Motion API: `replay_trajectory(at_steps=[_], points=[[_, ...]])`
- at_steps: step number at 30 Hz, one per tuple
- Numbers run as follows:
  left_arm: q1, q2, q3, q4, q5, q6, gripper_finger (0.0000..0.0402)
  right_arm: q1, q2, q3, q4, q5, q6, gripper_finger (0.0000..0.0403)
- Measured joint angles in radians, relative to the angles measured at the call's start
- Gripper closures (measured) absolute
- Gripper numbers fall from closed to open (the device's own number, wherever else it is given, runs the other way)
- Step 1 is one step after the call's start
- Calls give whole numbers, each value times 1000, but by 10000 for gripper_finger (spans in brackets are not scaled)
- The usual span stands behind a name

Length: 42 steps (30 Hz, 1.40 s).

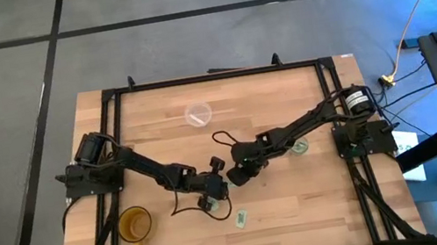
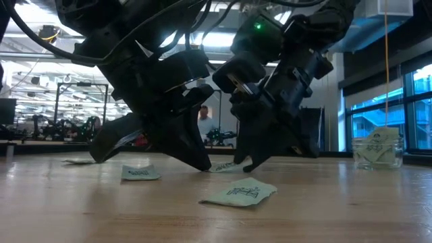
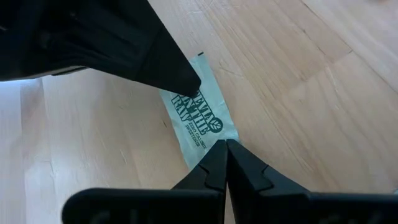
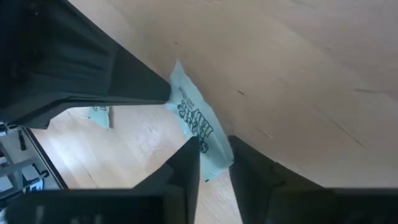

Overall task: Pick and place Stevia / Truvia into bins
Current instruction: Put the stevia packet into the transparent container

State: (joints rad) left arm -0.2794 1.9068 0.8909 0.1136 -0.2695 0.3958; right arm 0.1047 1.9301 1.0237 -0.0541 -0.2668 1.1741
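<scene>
We found both grippers meeting over one Stevia sachet near the middle of the worktop. The left gripper, fingers pressed together, pinned one end of the sachet against the wood. The right gripper stood narrowly parted, straddling the other end, its fingers not yet clamped on the paper.

In our judgement the flat sachet could slide out or crumple if the right fingers closed without getting under its edge, or if the left tip lifted too soon.

The low view showed a glassy bin near the right edge with sachets already inside, and more loose sachets lying on the wood. The high view alone showed a wider clear bin toward the far edge and an amber mug by the near left corner.
</scene>
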Motion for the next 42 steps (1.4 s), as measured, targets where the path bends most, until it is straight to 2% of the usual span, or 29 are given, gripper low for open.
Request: replay_trajectory(at_steps=[10,13,20,25,31,38,42], points=[[-1,-1,-1,1,-19,0,398,0,2,-1,-2,0,-48,377],[1,-14,-2,-4,-30,14,384,0,2,-1,-1,-4,-61,395],[8,-81,-8,-111,-148,10,326,-12,-2,8,-9,-58,-133,399],[38,-163,-6,-224,-156,-91,312,-49,-80,10,-85,-61,-217,400],[79,-269,-3,-216,-149,-124,317,-101,-297,10,-342,38,-319,401],[152,-380,-3,-197,-89,-247,320,-106,-579,10,-834,180,-298,402],[202,-410,-3,-168,-27,-316,320,-77,-685,10,-1019,252,-285,403]])
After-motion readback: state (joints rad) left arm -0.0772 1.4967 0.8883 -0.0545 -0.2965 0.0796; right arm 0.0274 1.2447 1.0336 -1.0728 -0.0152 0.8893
